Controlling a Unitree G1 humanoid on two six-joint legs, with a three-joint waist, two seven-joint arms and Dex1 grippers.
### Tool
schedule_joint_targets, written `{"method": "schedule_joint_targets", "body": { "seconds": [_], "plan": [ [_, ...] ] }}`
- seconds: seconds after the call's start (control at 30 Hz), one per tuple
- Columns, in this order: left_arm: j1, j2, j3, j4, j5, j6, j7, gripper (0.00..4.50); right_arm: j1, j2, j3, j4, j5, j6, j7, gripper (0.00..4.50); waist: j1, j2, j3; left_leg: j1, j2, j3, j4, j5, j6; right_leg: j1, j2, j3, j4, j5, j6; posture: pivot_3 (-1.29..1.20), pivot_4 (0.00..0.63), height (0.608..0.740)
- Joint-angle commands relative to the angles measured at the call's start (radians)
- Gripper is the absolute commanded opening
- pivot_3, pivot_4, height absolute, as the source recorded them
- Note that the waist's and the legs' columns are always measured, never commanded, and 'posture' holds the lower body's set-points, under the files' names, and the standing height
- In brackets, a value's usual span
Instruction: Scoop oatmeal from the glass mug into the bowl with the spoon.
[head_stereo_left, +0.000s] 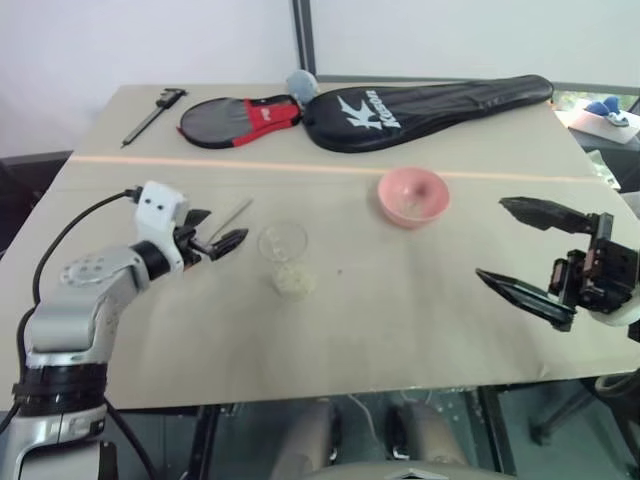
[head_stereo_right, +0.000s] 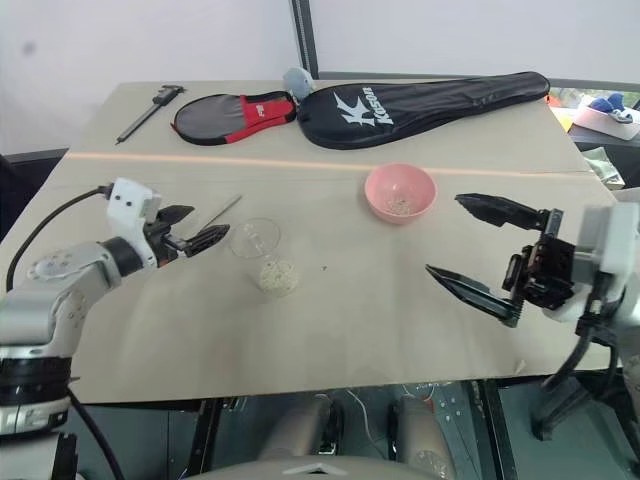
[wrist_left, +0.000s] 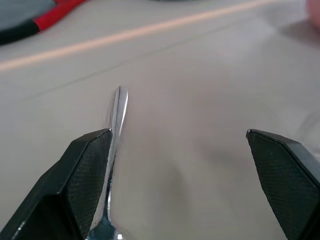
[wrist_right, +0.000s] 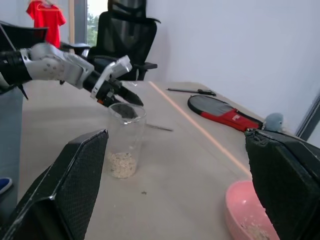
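Note:
The glass mug (head_stereo_left: 283, 246) stands upright left of the table's middle, with pale oatmeal (head_stereo_left: 293, 281) in its bottom. Farther right sits the pink bowl (head_stereo_left: 412, 195), and a few flakes lie inside it. The slim silver spoon (head_stereo_left: 234, 213) lies flat on the table just left of the mug. My left gripper (head_stereo_left: 222, 232) is open over the spoon's near end. In the left wrist view the handle (wrist_left: 117, 114) runs along one finger (wrist_left: 85, 170), not clamped. My right gripper (head_stereo_left: 495, 240) hangs open and empty above the table, right of the bowl.
A black racket cover (head_stereo_left: 430, 108) and a red-and-black pouch (head_stereo_left: 235, 120) lie along the far side, with a black caliper (head_stereo_left: 152, 113) at the far left. An orange tape line (head_stereo_left: 300, 168) crosses the table. An office chair (wrist_right: 125, 35) stands beyond the table.

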Motion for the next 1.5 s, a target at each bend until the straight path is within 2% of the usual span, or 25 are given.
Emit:
{"method": "schedule_joint_targets", "body": {
  "seconds": [0.03,0.2,0.37,0.47,0.67,0.73,0.77,0.87,0.9,1.03,1.13,1.2,1.23,1.33,1.5],
  "plan": [
    [-0.115,0.016,-0.079,0.061,0.076,0.084,0.027,4.49,0.000,-0.026,-0.058,-0.040,0.066,0.012,0.001,4.45,0.000,0.000,0.000,0.000,0.000,0.000,0.000,0.000,0.000,0.000,0.000,0.000,0.000,0.000,0.000,0.00,0.150,0.740],
    [-0.273,-0.001,-0.194,0.245,0.191,0.138,0.049,4.49,0.028,-0.022,-0.050,-0.058,0.045,0.004,0.000,4.45,0.002,0.000,0.000,-0.001,0.000,0.000,0.001,0.000,0.000,0.000,0.000,0.000,0.000,0.000,0.000,0.00,0.150,0.740],
    [-0.404,0.021,-0.313,0.452,0.257,0.180,-0.088,4.49,0.048,-0.015,-0.055,-0.073,0.029,-0.006,-0.015,4.45,0.001,-0.001,0.000,-0.003,0.000,0.000,0.002,0.000,0.000,-0.002,0.001,0.000,0.001,0.000,0.000,0.00,0.150,0.740],
    [-0.456,0.024,-0.378,0.576,0.305,0.171,-0.172,3.69,0.066,-0.010,-0.058,-0.089,0.015,-0.013,-0.022,4.50,0.001,-0.001,0.000,-0.002,0.000,0.001,0.003,0.000,0.000,-0.002,0.001,0.000,0.002,0.000,0.000,0.00,0.150,0.740],
    [-0.502,0.008,-0.402,0.708,0.358,0.122,-0.228,0.96,0.112,-0.005,-0.089,-0.125,0.017,-0.012,-0.050,4.50,-0.003,0.000,-0.001,0.000,0.000,0.002,0.003,0.000,0.000,-0.002,0.001,0.002,0.006,0.000,0.000,0.00,0.150,0.740],
    [-0.499,0.003,-0.390,0.711,0.360,0.115,-0.228,0.15,0.126,-0.012,-0.086,-0.129,0.013,0.009,-0.077,4.50,-0.003,0.000,-0.001,0.001,0.000,0.002,0.003,0.000,0.000,-0.002,0.001,0.002,0.007,0.000,0.000,0.00,0.150,0.740],
    [-0.492,0.001,-0.377,0.701,0.354,0.114,-0.228,0.03,0.125,-0.021,-0.073,-0.124,0.006,0.036,-0.110,4.50,-0.003,0.000,-0.001,0.001,0.000,0.002,0.003,0.000,0.000,-0.002,0.001,0.003,0.007,0.000,0.000,0.00,0.150,0.740],
    [-0.468,0.006,-0.345,0.647,0.343,0.116,-0.223,0.03,0.111,-0.013,-0.060,-0.114,-0.004,0.061,-0.188,4.50,-0.004,0.000,-0.002,0.001,0.000,0.003,0.003,0.000,0.000,-0.002,0.000,0.004,0.008,0.000,0.000,0.00,0.150,0.740],
    [-0.457,0.012,-0.326,0.611,0.337,0.120,-0.214,0.03,0.092,0.009,-0.061,-0.116,-0.073,0.034,-0.243,4.50,-0.005,0.000,-0.002,0.001,0.000,0.003,0.003,0.000,0.000,-0.002,0.000,0.004,0.008,0.000,0.000,0.00,0.150,0.740],
    [-0.470,0.007,-0.163,0.440,0.247,0.130,-0.168,0.03,0.029,-0.003,0.001,-0.129,-0.160,0.096,-0.381,4.50,-0.002,-0.002,0.000,-0.002,0.000,0.004,0.004,0.000,0.000,-0.005,0.000,0.005,0.009,0.000,0.000,0.00,0.150,0.740],
    [-0.495,-0.007,-0.081,0.313,0.203,0.019,-0.154,0.03,-0.139,-0.011,0.079,-0.116,-0.114,0.213,-0.524,4.50,0.001,-0.006,0.002,-0.005,0.000,0.003,0.005,0.001,-0.001,-0.008,0.000,0.004,0.010,0.000,0.000,0.00,0.150,0.740],
    [-0.526,-0.031,-0.054,0.259,0.173,-0.056,-0.167,0.03,-0.348,-0.032,0.167,-0.056,-0.129,0.403,-0.686,4.50,-0.001,-0.006,0.002,-0.005,0.000,0.003,0.006,0.001,-0.001,-0.008,0.000,0.004,0.009,0.000,0.000,0.00,0.150,0.740],
    [-0.544,-0.053,-0.044,0.248,0.156,-0.116,-0.183,0.03,-0.464,-0.008,0.207,0.004,-0.057,0.473,-0.711,4.50,-0.002,-0.006,0.003,-0.005,-0.001,0.004,0.007,0.001,-0.001,-0.008,0.000,0.004,0.010,0.000,0.000,0.00,0.150,0.740],
    [-0.580,-0.118,-0.052,0.236,0.143,-0.329,-0.243,0.03,-0.783,0.175,0.297,0.199,0.007,0.585,-0.813,4.50,-0.004,-0.006,0.003,-0.005,-0.001,0.003,0.010,0.001,-0.001,-0.007,0.000,0.003,0.011,0.000,0.000,0.00,0.150,0.740],
    [-0.624,-0.175,-0.096,0.259,0.177,-0.553,-0.283,0.03,-1.041,0.405,0.307,0.464,0.002,0.636,-0.907,4.50,-0.005,-0.006,0.003,-0.007,-0.001,0.004,0.005,0.002,-0.002,-0.012,0.001,0.003,0.013,0.000,0.000,0.00,0.150,0.740]
  ]
}}
